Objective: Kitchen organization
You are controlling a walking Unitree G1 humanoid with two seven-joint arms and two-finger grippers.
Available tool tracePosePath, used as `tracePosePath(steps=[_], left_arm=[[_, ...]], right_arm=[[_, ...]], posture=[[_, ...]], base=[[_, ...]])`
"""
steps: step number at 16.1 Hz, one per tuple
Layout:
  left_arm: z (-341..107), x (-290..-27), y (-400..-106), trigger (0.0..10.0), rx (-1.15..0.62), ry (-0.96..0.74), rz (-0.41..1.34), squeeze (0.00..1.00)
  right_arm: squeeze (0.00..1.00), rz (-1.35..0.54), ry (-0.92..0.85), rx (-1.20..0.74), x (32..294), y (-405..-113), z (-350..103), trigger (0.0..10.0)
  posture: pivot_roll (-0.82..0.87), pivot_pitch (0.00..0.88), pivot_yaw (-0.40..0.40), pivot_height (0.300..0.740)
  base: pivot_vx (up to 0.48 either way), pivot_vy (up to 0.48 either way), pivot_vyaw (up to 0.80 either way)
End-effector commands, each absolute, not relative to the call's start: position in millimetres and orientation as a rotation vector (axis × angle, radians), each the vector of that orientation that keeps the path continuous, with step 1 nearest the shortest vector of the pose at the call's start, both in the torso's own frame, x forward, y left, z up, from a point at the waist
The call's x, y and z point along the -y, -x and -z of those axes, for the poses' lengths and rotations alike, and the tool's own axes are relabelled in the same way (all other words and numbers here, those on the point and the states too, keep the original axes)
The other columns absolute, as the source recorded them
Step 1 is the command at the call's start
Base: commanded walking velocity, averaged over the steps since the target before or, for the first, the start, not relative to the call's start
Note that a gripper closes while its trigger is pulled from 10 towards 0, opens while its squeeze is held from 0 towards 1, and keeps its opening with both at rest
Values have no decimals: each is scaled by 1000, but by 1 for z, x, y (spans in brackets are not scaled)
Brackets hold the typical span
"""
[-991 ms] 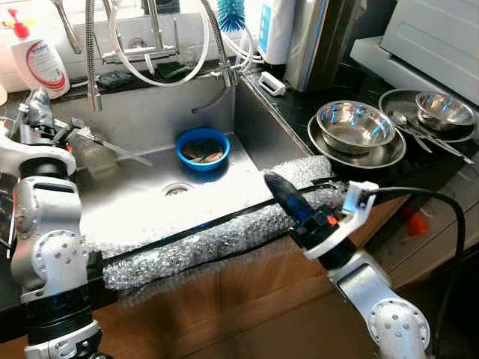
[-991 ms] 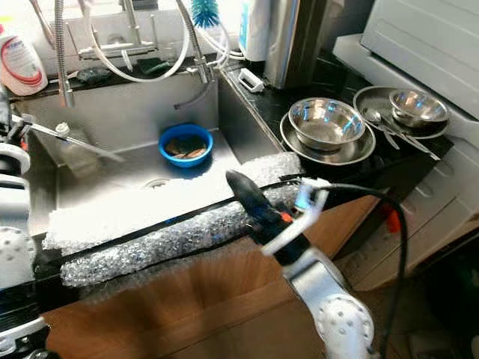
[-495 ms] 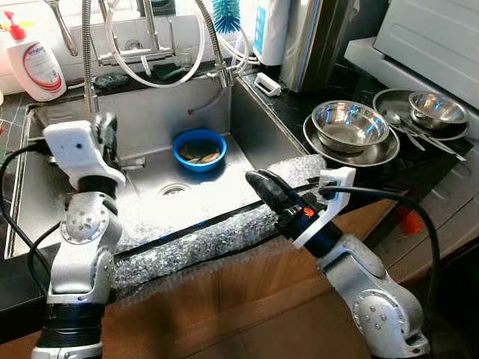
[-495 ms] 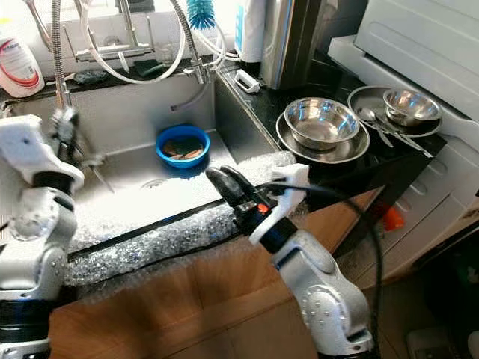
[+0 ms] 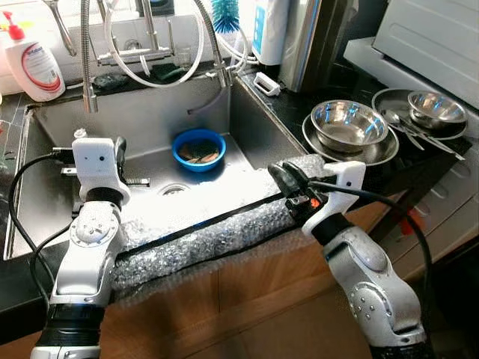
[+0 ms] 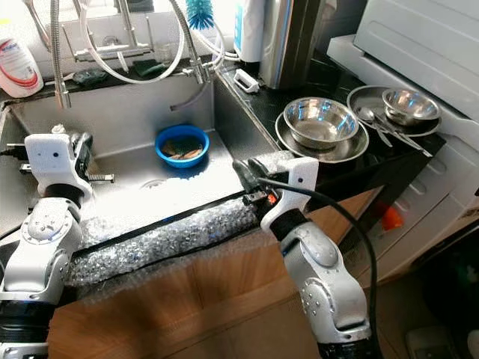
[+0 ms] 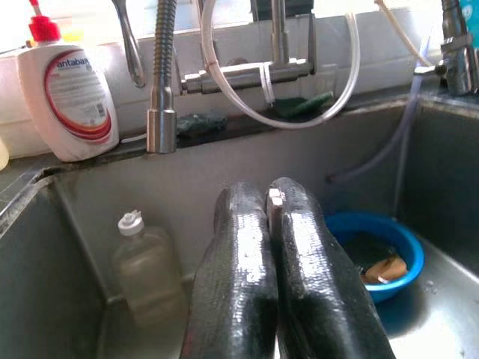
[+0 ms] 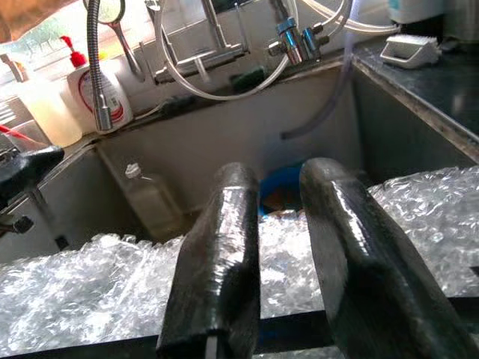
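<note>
Before me a stainless steel sink basin [image 5: 194, 120] is set into a dark countertop [image 5: 329, 82]; daylight glares white off the basin floor around the round drain [image 5: 174, 190]. Behind the basin runs a pale tiled back wall [image 7: 224, 52], brightly lit, with chrome tap fittings [image 5: 146, 45] and looped clear hoses [image 7: 299, 112] along the ledge. Clear bubble wrap [image 5: 217, 235] lies along the sink's front edge. Below it stands a brown wooden cabinet front [image 5: 239, 299]. To my right a tall brushed metal appliance [image 5: 310, 37] rises from the countertop, and beyond it a white appliance with a ribbed top [image 5: 426, 45].
</note>
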State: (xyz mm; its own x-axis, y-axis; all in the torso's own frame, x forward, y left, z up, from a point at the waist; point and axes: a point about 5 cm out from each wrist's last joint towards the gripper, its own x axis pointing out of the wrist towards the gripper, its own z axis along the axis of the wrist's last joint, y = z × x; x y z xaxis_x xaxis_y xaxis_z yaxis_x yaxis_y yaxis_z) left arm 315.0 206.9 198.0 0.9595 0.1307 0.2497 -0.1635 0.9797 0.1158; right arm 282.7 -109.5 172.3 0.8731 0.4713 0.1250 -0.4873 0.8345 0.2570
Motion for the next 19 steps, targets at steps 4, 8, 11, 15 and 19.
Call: tracePosePath(steps=[4, 8, 11, 15, 19], left_arm=[[-190, -208, -314, 10000, 196, -153, -150, 431], [-189, -206, -314, 10000, 186, -152, -142, 1000], [-189, -206, -315, 10000, 187, -151, -138, 1000], [-197, -205, -314, 10000, 241, -135, -139, 0], [-215, -204, -308, 10000, 347, -132, -122, 0]], right_arm=[[0, -460, -270, 75, 113, -287, -172, 10000], [0, -440, -262, 70, 114, -287, -169, 10000], [0, -435, -263, 74, 115, -288, -169, 10000], [0, -427, -258, 85, 116, -289, -172, 10000], [0, -328, -282, 157, 129, -300, -195, 10000]], posture=[[-10, 78, -10, 740], [-12, 77, -7, 740], [-14, 79, -7, 740], [-15, 79, -7, 740], [-14, 86, -4, 740]], base=[[0, 0, 0], [0, 0, 0], [0, 0, 0], [0, 0, 0], [0, 0, 0]])
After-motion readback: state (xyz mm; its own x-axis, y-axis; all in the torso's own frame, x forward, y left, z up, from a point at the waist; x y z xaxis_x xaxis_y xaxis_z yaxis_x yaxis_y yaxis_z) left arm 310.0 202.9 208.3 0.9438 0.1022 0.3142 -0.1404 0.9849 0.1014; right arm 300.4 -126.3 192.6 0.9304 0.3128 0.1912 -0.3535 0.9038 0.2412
